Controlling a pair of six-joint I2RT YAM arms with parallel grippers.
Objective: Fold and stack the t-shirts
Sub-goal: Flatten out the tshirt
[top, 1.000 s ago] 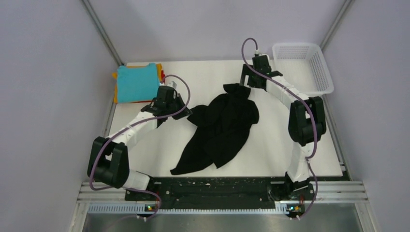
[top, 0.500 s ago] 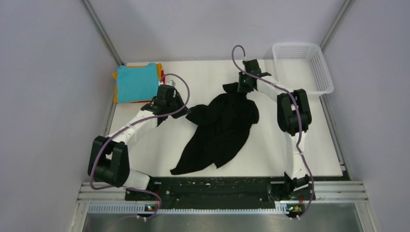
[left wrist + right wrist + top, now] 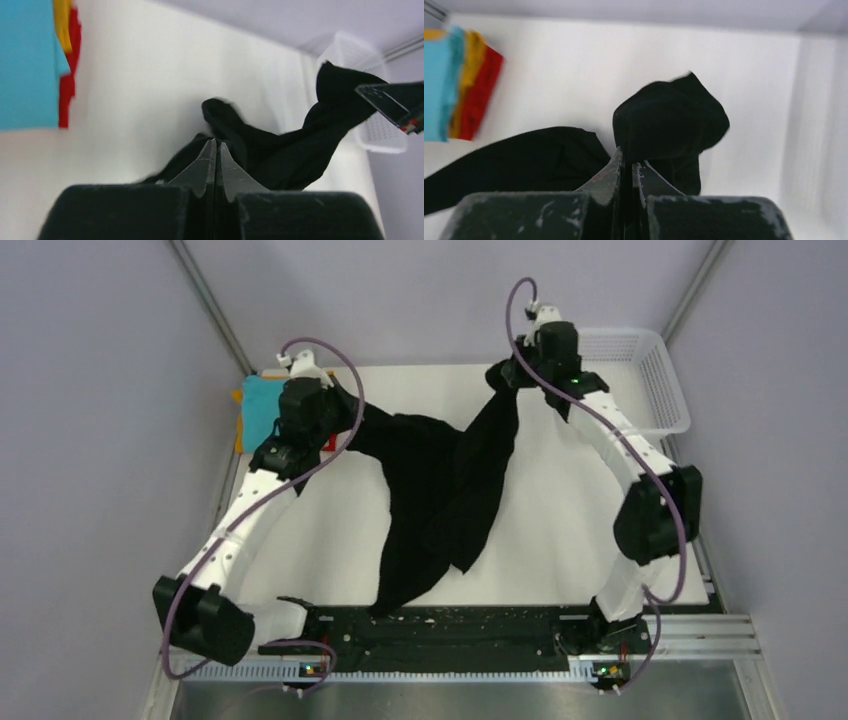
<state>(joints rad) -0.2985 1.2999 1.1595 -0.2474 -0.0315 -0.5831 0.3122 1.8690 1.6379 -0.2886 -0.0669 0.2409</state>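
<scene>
Looking down on a white desk with two robot arms bolted at its near edge. Strung between them, a large black t-shirt, held up above the middle of the desk and sagging in a loose V, its lowest tail reaching down to the near edge. Pinched at its upper left end by the left gripper, jaws pressed together on a fold of black cloth (shown close up from the left wrist, with the cloth bunched just past the tips). Pinched at its upper right end by the right gripper, high above the far edge, jaws likewise clamped on a bunched wad of the same shirt. In the far left corner, partly hidden behind the left arm, a stack of folded shirts: a teal shirt on top, an orange-yellow shirt and a red shirt peeking out beneath. In the far right corner, a white mesh basket, apart from the black t-shirt.
</scene>
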